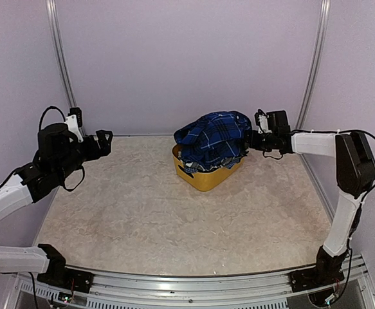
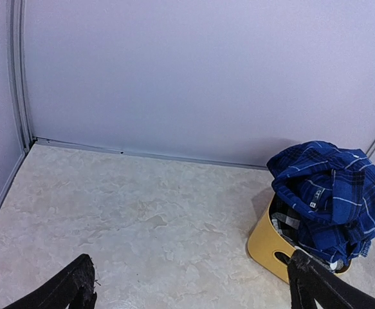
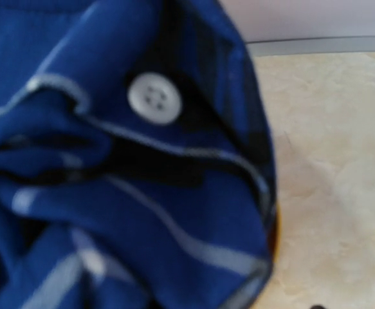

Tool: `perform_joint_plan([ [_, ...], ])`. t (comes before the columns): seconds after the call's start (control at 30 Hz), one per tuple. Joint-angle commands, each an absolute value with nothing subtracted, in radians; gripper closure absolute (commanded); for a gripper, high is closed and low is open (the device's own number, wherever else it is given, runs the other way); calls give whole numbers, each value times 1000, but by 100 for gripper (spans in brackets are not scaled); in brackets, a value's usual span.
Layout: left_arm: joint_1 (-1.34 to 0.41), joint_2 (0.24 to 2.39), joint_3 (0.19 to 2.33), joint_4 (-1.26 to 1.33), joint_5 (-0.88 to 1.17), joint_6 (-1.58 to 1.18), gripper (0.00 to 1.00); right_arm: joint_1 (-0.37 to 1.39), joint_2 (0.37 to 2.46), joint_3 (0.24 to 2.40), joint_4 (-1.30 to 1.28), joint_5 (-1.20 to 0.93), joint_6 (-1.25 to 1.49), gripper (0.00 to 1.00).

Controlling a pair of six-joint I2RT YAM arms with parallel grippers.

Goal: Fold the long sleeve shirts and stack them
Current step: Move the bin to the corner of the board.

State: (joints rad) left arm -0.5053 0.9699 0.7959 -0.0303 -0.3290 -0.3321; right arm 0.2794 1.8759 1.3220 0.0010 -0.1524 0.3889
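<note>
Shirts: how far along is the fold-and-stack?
Done: nothing; no shirt is folded yet. In hand: right gripper at the blue plaid shirt, which is heaped in the yellow tub; grip unclear. Left gripper open, off to the side. Left: pull out, fold, stack all.

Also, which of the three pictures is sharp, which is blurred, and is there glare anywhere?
Top external view: even light, sharp, with glare on the metal rail at the near edge. Left wrist view: sharp on the blue plaid shirt and yellow tub. Right wrist view: too close, so shirt and white button look soft.
</note>
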Motion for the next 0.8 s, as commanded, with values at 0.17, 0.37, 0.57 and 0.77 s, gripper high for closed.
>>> perform_joint_plan([
  [0.17,-510,982,787,-7,-329,-329,1,293,2016,1431,6,-121,443,38],
  [0.37,-509,974,783,-8,-330,-327,1,292,2026,1404,-6,-57,423,53],
  [0.57,-509,965,781,-8,-328,-327,1,235,1941,1357,-90,-43,339,68],
  [0.77,-512,948,775,-8,-327,-327,1,127,1834,1282,-183,-140,237,78],
])
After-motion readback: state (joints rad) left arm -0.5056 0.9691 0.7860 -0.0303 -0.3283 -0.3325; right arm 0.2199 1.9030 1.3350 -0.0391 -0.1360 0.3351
